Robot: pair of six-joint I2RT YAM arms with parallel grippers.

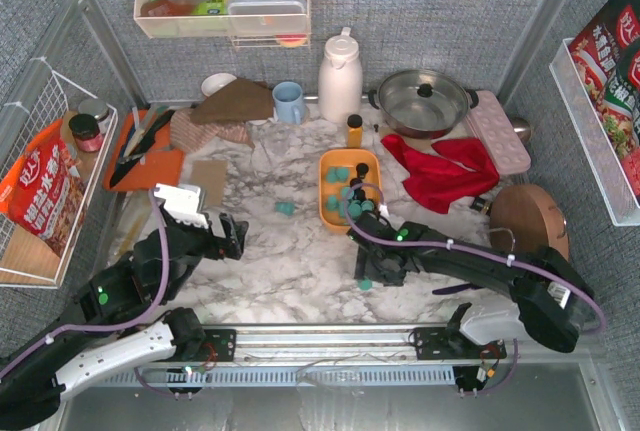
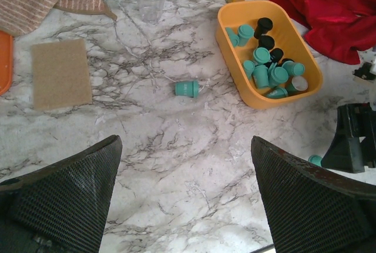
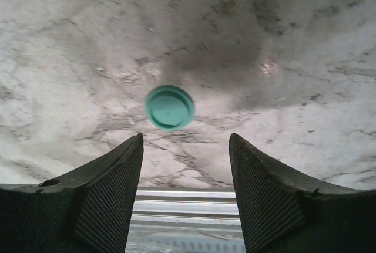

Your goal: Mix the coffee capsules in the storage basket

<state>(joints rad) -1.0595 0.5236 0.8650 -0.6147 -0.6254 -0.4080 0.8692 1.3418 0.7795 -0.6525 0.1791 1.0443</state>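
The orange storage basket [image 1: 326, 194] sits mid-table with several teal and a few black coffee capsules [image 1: 345, 191] in it; it also shows in the left wrist view [image 2: 234, 65]. One teal capsule [image 1: 285, 208] lies on its side on the marble left of the basket, seen in the left wrist view too [image 2: 187, 88]. Another teal capsule [image 1: 365, 283] stands on the marble near the front edge. My right gripper [image 1: 373, 273] is open and empty just above it; in the right wrist view the capsule [image 3: 169, 107] lies just ahead of the fingertips [image 3: 132, 147]. My left gripper [image 1: 237, 236] is open and empty over bare marble.
A red cloth [image 1: 440, 171], a lidded pot [image 1: 422, 101], a pink egg tray [image 1: 497, 131], a white thermos [image 1: 340, 76] and a blue mug [image 1: 288, 101] stand behind the basket. An orange board with knives [image 1: 140, 156] and a brown pad [image 2: 60, 72] lie at the left. The metal front rail [image 3: 185, 203] is close.
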